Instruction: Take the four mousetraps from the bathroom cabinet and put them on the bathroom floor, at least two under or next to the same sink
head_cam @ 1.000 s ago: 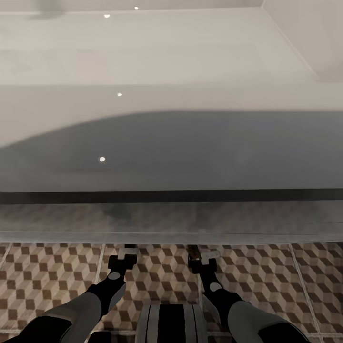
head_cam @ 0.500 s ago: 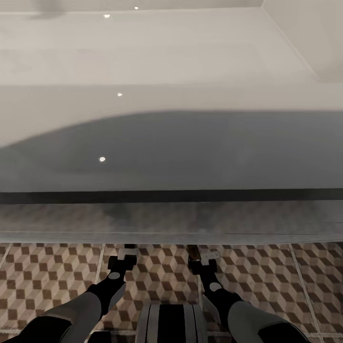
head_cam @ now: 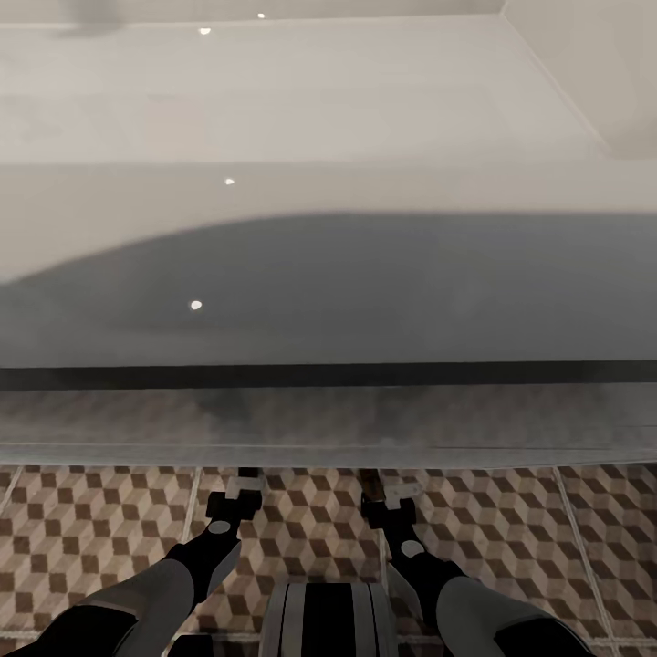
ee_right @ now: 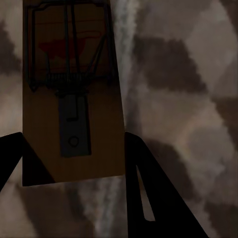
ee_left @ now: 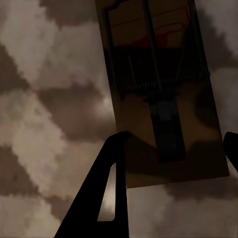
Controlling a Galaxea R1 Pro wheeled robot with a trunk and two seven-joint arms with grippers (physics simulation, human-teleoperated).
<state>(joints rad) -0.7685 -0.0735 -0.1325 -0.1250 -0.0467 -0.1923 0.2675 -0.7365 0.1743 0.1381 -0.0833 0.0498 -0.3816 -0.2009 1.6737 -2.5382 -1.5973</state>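
Both arms reach low under the front edge of the long white bathroom sink. In the left wrist view a tan mousetrap with a dark wire spring and a red spot lies just over the cube-pattern bathroom floor. My left gripper is shut on its near end, a finger against each long side. In the right wrist view my right gripper grips a second mousetrap the same way. From the head, the left gripper and right gripper sit at the sink's shadowed lower edge.
The sink's white top and grey front span the whole width of the head view, with a side wall at the far right. Patterned floor tiles with pale grout lines run left and right of my arms. My trunk is between them.
The white tip of the right gripper has stayed in place. Everything else holds still.
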